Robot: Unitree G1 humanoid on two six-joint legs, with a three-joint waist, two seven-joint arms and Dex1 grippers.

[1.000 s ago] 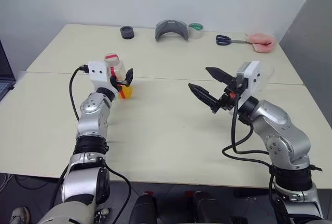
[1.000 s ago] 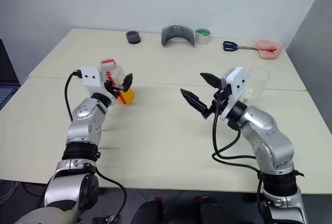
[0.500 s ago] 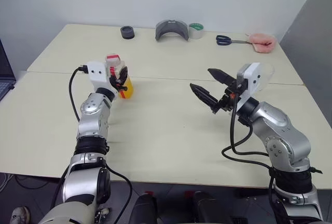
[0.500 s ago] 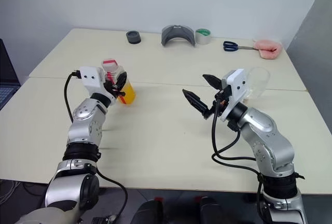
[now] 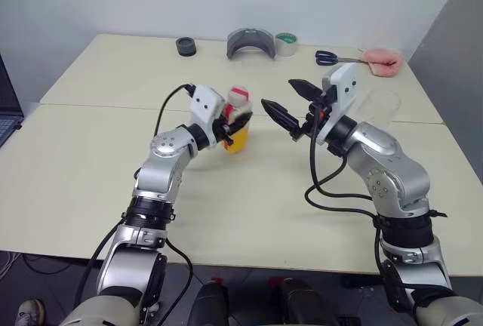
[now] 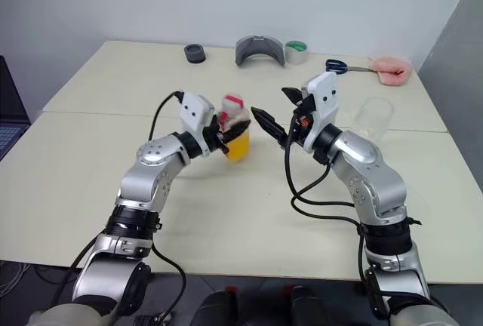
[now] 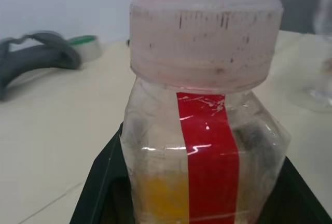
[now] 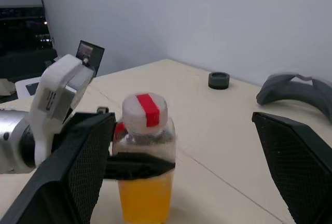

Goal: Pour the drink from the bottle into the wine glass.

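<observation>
The left gripper (image 5: 230,126) has swung the bottle (image 5: 238,121) in toward mid-table, fingers clamped round its body; the right gripper (image 5: 289,104) waits just beside it, fingers spread wide. Half-full thin plastic looks light and squashy, so the capped neck seems the firmer hold.

Silver jointed arms, white wrist boxes, black cables, each claw (image 5: 284,103) black-fingered.
</observation>
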